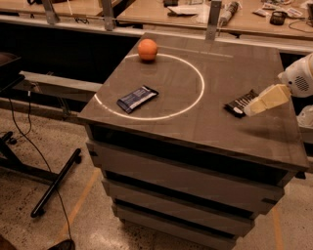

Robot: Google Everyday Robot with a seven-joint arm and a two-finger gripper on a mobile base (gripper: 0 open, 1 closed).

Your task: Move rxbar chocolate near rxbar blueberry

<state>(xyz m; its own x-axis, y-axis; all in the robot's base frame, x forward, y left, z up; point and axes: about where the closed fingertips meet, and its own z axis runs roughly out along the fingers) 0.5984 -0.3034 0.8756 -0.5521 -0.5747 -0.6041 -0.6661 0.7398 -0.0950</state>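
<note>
The rxbar chocolate point(238, 104), black wrapper with white lettering, lies flat near the right edge of the dark tabletop point(195, 129). The rxbar blueberry point(137, 98), dark blue wrapper, lies on the left side, inside the white circle painted on the top. My gripper point(255, 105) comes in from the right edge of the view, cream-coloured, and reaches down over the right end of the chocolate bar, covering that end. The two bars lie far apart across the table.
An orange point(147, 50) sits at the back left of the tabletop on the white circle point(201, 83). A wooden bench point(195, 14) with clutter runs behind. A black stand leg point(54, 183) and cables lie on the floor at left.
</note>
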